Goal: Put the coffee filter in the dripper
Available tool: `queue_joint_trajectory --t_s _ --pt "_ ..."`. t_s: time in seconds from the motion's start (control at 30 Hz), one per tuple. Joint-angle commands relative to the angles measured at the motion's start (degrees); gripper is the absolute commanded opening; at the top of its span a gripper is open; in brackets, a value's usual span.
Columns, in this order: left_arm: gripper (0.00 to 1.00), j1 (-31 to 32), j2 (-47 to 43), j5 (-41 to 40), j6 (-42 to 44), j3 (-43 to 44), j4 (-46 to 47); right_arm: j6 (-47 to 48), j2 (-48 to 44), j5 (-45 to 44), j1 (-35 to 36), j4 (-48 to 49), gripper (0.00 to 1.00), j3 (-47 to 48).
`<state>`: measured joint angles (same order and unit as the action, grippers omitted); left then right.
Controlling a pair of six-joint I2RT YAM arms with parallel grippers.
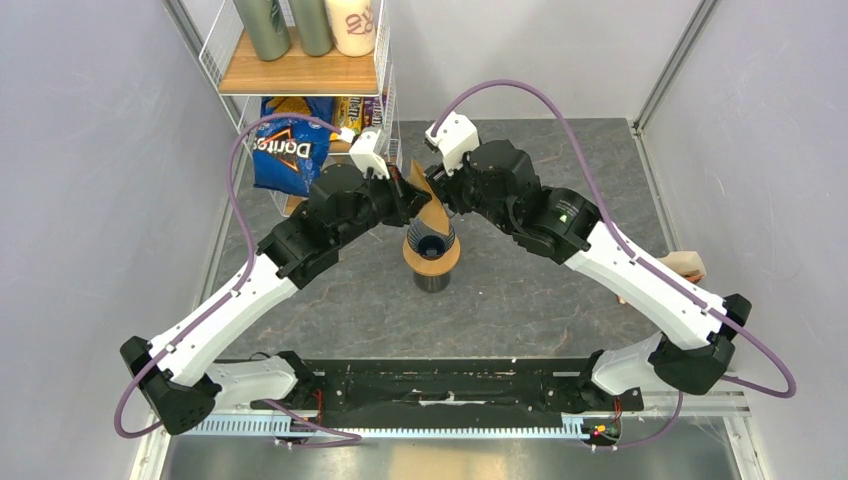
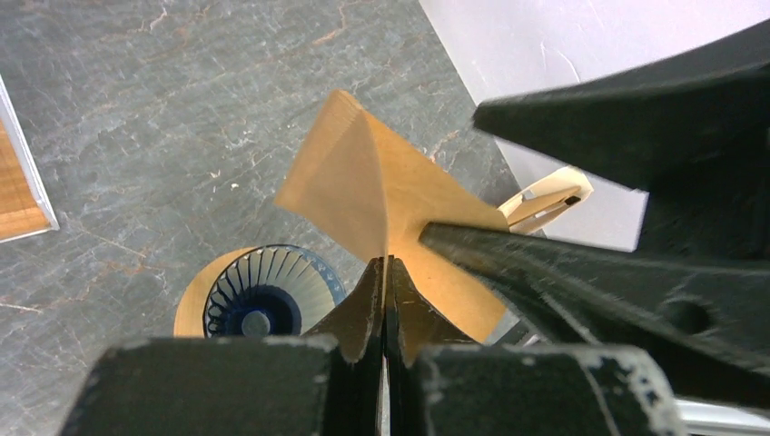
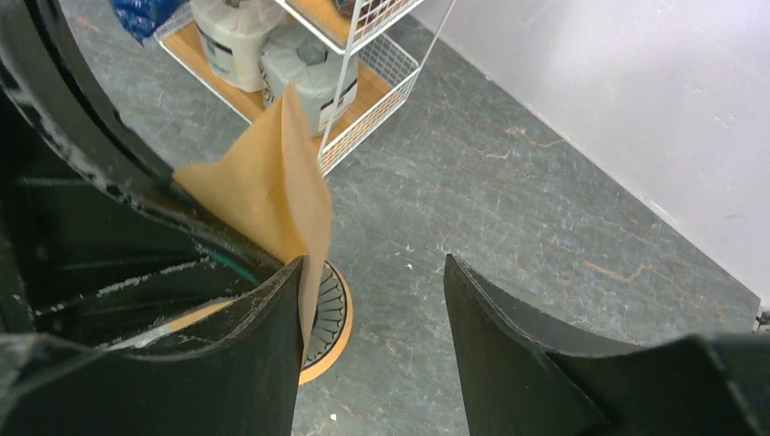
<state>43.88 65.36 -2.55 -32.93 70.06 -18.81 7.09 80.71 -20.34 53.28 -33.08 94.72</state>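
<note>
Left gripper (image 2: 386,271): clamped fully shut on the coffee filter (image 2: 363,191), pinching it at the folded seam. The paper fans out past my fingertips, half opened into a V.

Filter is in the air above the dripper (image 2: 268,298), not touching it. None of it is inside the cone.

Right gripper (image 3: 372,291): jaws partly apart, not closed on anything. One of its fingers (image 3: 245,363) lies against the filter's flap and the other is well clear of the paper. A thin edge of the flap pokes into the gap.

Both my grippers meet just above the dripper, the left one on its left and the right one on its right.

Dripper sits mouth-up with its ribs showing. It is seated in a wooden ring (image 1: 442,265) on top of a dark cup (image 1: 432,282).

Wire shelf (image 1: 300,75) with canisters (image 1: 265,25) and a Doritos bag (image 1: 290,150) stands behind the dripper, to its left.
</note>
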Motion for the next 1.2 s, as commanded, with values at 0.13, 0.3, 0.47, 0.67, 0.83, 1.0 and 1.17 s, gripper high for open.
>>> queue_joint_trajectory --t_s 0.13,0.3,0.47,0.67,0.83,1.0,1.17 --pt "0.02 0.3 0.5 -0.4 3.1 4.1 2.0 -0.5 -0.7 3.1 -0.6 -1.3 0.59 -3.2" --pt "0.02 0.7 0.3 1.3 2.8 3.4 2.2 -0.6 -0.7 2.3 -1.8 -0.2 0.41 -3.3" --pt "0.02 1.0 -0.2 2.3 2.4 2.4 2.9 -1.7 -0.9 4.2 -3.3 0.2 0.11 -3.1" --pt "0.54 0.5 -2.9 10.1 10.0 4.0 3.4 -2.0 -3.7 9.7 -5.0 0.3 0.00 -5.1" --pt "0.69 -5.4 -10.0 25.3 19.3 3.7 3.0 -3.7 -10.1 27.0 -11.9 0.9 0.00 -8.8" --pt "0.69 -11.3 -16.9 29.7 19.8 -0.8 4.8 -7.0 -16.9 42.8 -15.7 4.0 0.00 -14.2" --pt "0.68 -12.4 -17.2 35.4 29.6 -4.1 3.7 -17.1 -19.2 59.9 -16.6 7.8 0.00 -15.4"
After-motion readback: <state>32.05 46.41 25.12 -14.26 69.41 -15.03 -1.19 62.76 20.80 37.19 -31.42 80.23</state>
